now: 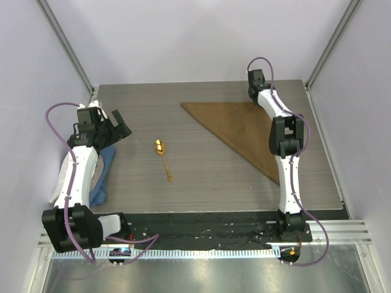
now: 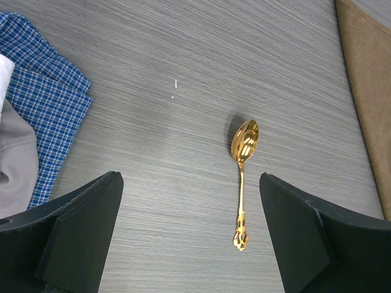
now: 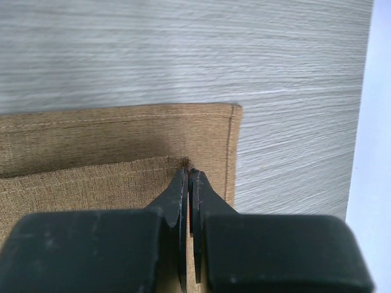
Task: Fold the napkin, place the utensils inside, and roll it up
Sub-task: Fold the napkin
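The tan-brown napkin [image 1: 238, 125] lies folded into a triangle at the back right of the table. My right gripper [image 1: 253, 94] is at its far right corner. In the right wrist view the jaws [image 3: 188, 172] are shut on the corner of the napkin's upper layer [image 3: 91, 146], just inside the lower layer's stitched edge. The gold spoon [image 1: 162, 157] lies mid-table, bowl away from me. My left gripper [image 1: 116, 125] hovers open and empty at the left. In its wrist view the spoon [image 2: 242, 177] lies ahead of the open gripper [image 2: 189, 183], nearer the right finger, with the napkin's edge [image 2: 366, 91] at far right.
A blue checked cloth [image 1: 104, 171] lies at the left edge under the left arm, with a white cloth [image 2: 15, 152] on it in the left wrist view. Enclosure walls stand around the table. The right edge of the table [image 3: 360, 122] is close to the napkin's corner.
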`<action>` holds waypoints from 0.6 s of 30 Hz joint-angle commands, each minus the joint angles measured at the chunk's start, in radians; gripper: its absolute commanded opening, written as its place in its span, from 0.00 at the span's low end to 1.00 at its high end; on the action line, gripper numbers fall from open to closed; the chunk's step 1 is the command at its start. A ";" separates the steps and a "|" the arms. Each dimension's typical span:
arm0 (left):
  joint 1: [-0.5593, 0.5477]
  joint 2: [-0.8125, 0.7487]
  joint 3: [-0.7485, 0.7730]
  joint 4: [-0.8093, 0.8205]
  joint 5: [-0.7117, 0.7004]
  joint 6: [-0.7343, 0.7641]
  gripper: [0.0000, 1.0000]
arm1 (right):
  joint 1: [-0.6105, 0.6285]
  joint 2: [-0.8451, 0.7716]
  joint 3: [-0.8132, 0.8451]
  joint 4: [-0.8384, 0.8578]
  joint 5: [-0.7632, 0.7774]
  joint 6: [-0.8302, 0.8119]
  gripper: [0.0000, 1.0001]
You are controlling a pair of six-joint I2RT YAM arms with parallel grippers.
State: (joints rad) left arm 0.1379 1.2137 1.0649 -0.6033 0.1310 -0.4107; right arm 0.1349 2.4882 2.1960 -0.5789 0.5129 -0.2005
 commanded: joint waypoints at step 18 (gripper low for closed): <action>0.006 -0.003 0.012 0.019 -0.011 0.018 1.00 | -0.021 -0.035 0.077 0.022 0.078 -0.025 0.01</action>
State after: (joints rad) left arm 0.1379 1.2156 1.0649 -0.6033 0.1310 -0.4103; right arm 0.1223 2.4947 2.2333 -0.5770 0.5533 -0.2089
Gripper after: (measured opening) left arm 0.996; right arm 0.036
